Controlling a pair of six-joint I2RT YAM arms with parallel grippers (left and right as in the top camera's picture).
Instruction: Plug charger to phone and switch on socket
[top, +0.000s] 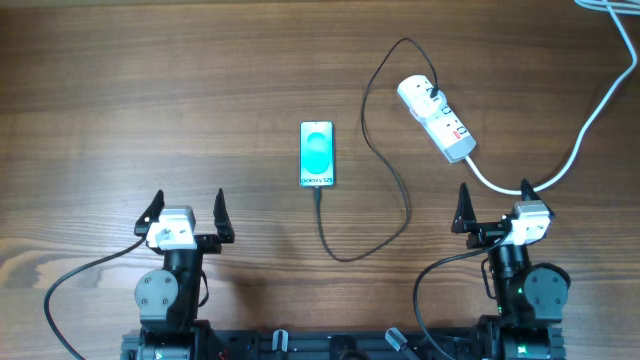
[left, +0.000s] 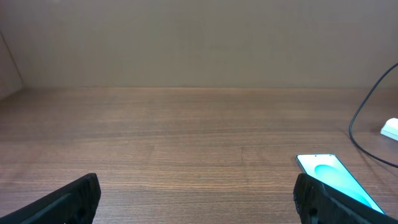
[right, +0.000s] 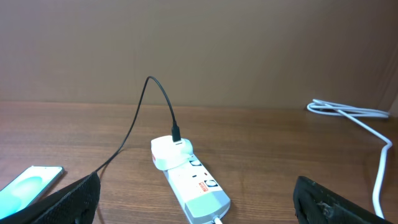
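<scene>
The phone (top: 317, 154) lies flat mid-table with its cyan screen lit; it also shows in the left wrist view, phone (left: 333, 176), and the right wrist view, phone (right: 28, 186). The charger cable (top: 375, 150) runs from the phone's near end, loops right and up to a white adapter on the socket (top: 437, 119), a white power strip lying diagonally, socket (right: 194, 183). Whether the connector tip sits in the phone's port I cannot tell. My left gripper (top: 186, 215) stands open near the front left. My right gripper (top: 495, 205) stands open just in front of the socket. Both hold nothing.
The socket's thick white cord (top: 590, 115) curves from its near end off the far right corner, cord (right: 364, 124). Black robot cables (top: 75, 285) trail at the front edge beside both arm bases.
</scene>
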